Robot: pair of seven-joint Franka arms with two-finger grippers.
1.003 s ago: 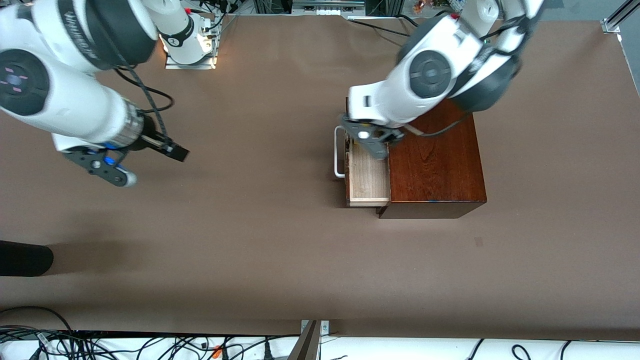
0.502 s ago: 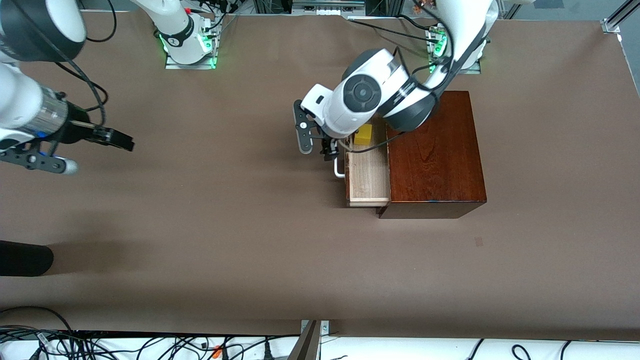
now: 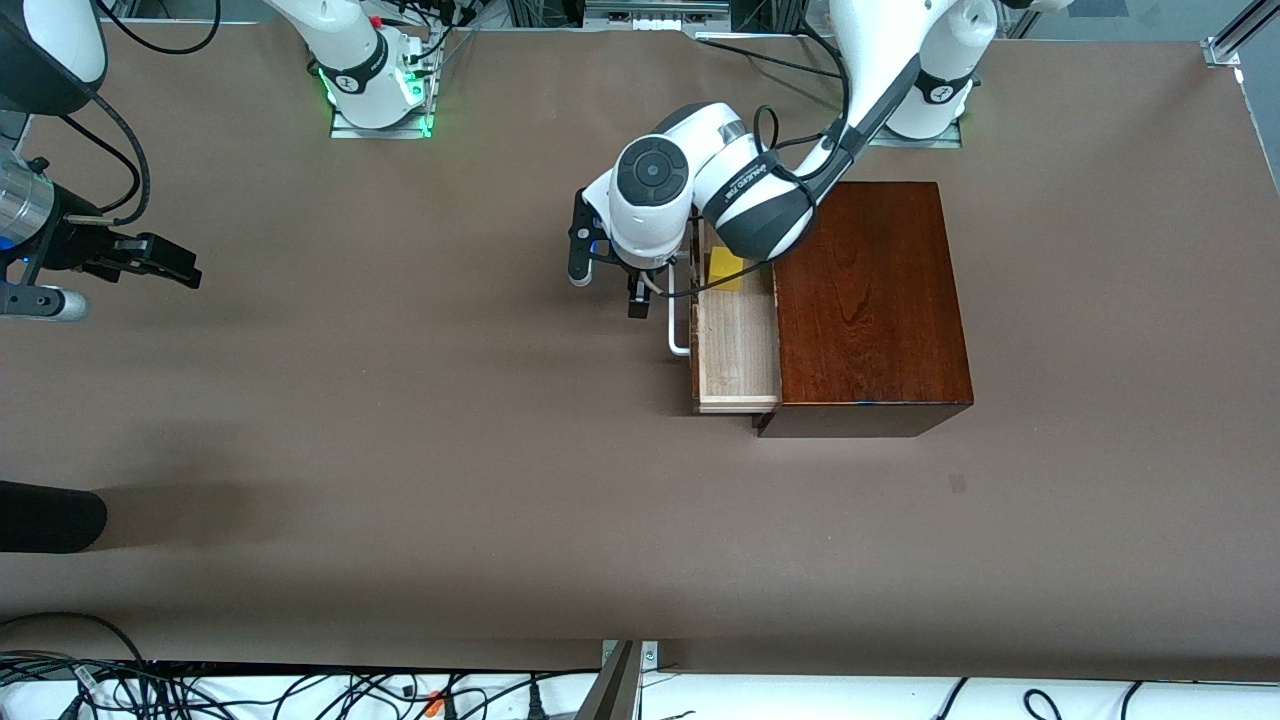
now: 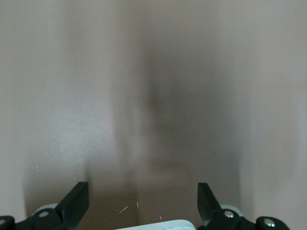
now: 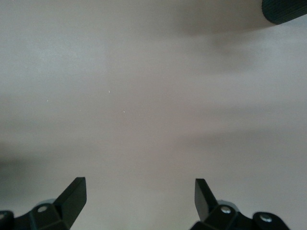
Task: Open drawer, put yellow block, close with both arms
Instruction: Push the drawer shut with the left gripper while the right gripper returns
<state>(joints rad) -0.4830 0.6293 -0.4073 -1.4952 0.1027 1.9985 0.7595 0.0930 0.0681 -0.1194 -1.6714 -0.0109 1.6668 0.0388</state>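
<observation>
Front view: yellow block [image 3: 725, 270] in open drawer [image 3: 737, 350] — left gripper [image 3: 608, 285], right gripper [image 3: 60, 285] jaws apart.

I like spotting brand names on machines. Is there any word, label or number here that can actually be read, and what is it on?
Left arm: white lettering on the dark band of its forearm, too small to read.
Both arm bases: small round marks, unreadable.
Wooden box, drawer, yellow block: no text.

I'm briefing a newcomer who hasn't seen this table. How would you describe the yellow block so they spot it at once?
Find the dark wooden box toward the left arm's end of the table; its drawer is pulled out, showing a pale wood tray. The yellow block sits inside that tray, at the end farther from the front camera, partly under the left arm. It is the only bright yellow thing there.
</observation>
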